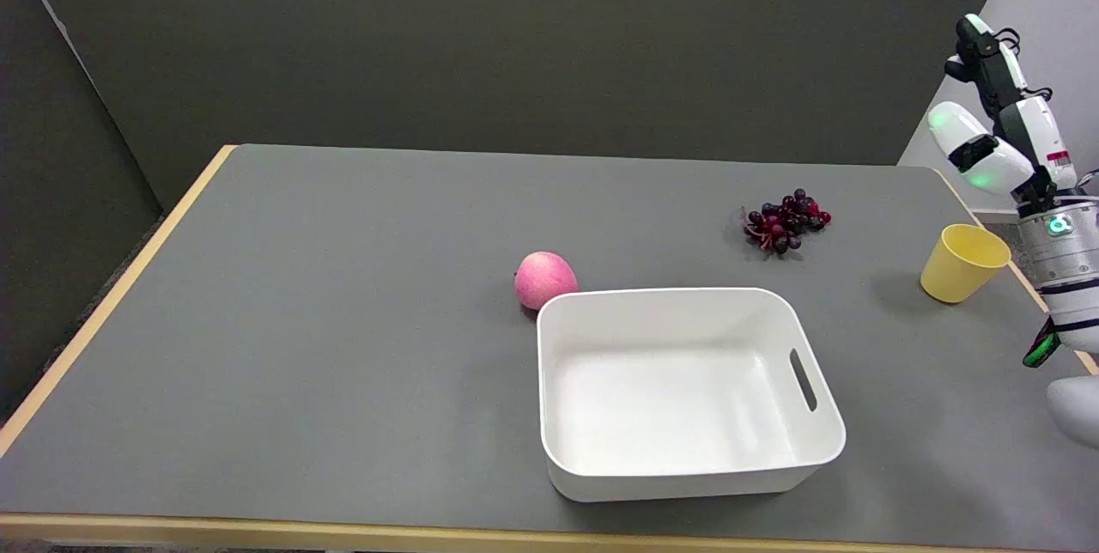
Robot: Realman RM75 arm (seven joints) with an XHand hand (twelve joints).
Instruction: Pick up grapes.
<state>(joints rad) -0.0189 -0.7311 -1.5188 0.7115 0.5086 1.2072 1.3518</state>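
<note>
Grapes [786,221] lie far right on our table [343,321], untouched. Our hand [987,72] hangs raised at right, fingers' state unclear. Reaching in, we could topple the cup [963,262].

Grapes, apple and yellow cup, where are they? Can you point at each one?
Grapes [786,221]: head view, middle of the dark bunch.
Apple [544,279]: head view, middle of its pink skin.
Cup [960,265]: head view, its yellow outer wall.

arm [1022,149]: white shells | black joints, cables | green lights | silver cuff
</note>
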